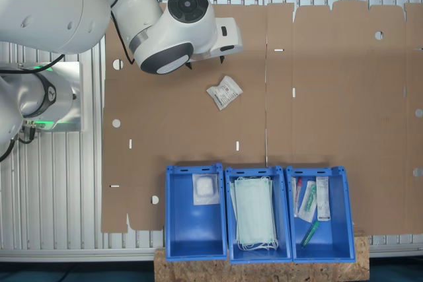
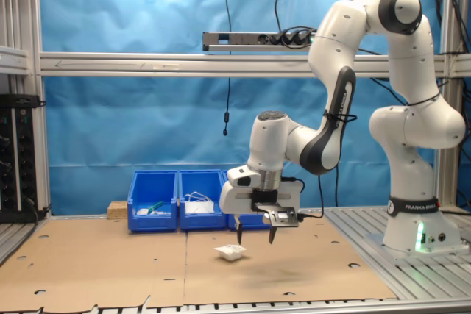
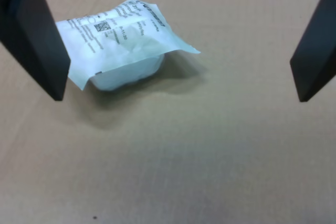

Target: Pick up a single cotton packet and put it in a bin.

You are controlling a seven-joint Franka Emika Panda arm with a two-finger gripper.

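- On the first exterior view's left: white arm, its wrist housing over the brown cardboard sheet that covers the table.
- Gripper hangs above the cardboard in the second exterior view, fingers pointing down, nothing between them — spread wide and empty.
- Wrist view confirms: two dark fingers at the frame's edges, cardboard and part of the packet in view between, well below, no contact with anything.
- Cotton packet lies flat on the cardboard near the sheet's middle in the first exterior view, printed face up, crinkled, one corner raised.
- In the second exterior view the packet sits just beside and below the fingertips, towards that second exterior view's left; not under the gap.
- Wrist view: packet partly behind one finger, off to the side.
- Three blue bins in a row at the cardboard's edge, first exterior view's bottom. Going left to right:
  - bin — one small white packet inside
  - second bin — pale green face masks
  - third bin — syringes and slim packets
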